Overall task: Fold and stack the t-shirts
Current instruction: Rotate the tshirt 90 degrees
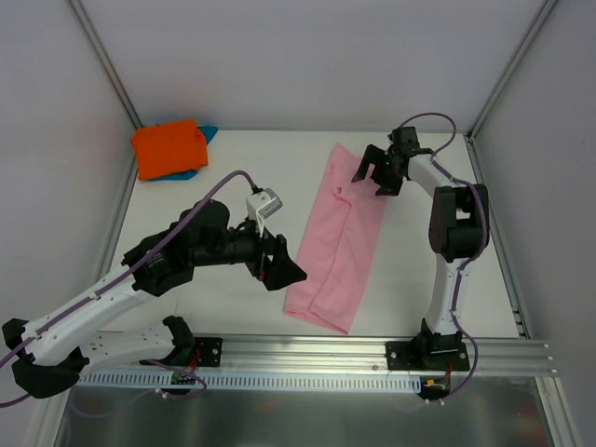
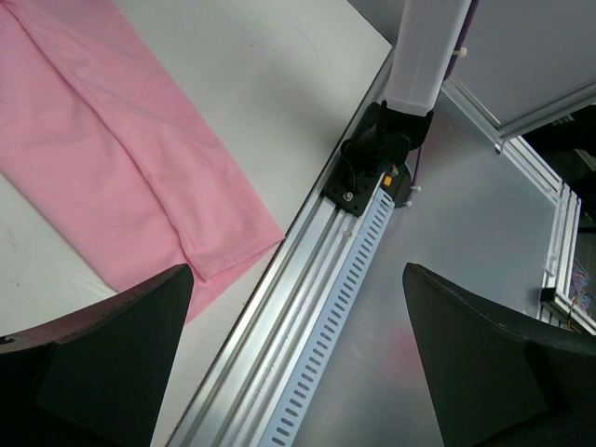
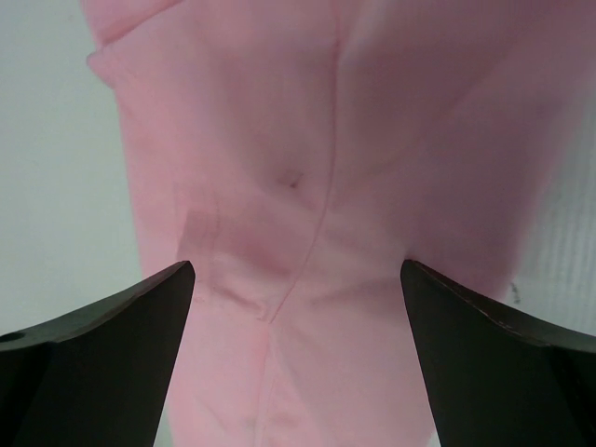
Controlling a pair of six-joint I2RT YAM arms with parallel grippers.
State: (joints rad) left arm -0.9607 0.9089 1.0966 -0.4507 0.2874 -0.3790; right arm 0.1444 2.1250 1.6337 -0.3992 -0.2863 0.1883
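The pink t-shirt [image 1: 337, 237] lies flat on the white surface [image 1: 279, 163] as a long, narrow strip, its sides already turned in along its length. One end points away from my bases and the other stops just short of the metal rail [image 1: 307, 354]. My right gripper [image 1: 371, 181] hangs over the far end of the pink t-shirt with its jaws spread wide and nothing between them. Its wrist view looks straight down on a crease and some small puckers in the cloth. My left gripper [image 1: 282, 276] is just beside the near half of the pink t-shirt, on its left. It is also spread wide and empty, and it doesn't touch the cloth.

Well apart from the pink t-shirt, off to its far left, the orange t-shirt [image 1: 168, 147] sits folded on the teal-blue t-shirt [image 1: 207, 133], which only peeks out at the edges.

I judge this cloth to be light, limp and layered. It should sag wherever it isn't held, and the turned-in layers could slide apart if I pinch only the top one. I'd take hold at the two corners of one short end, biting through every layer down to the surface. Then I'd carry that end low over the strip so the fold lands square.
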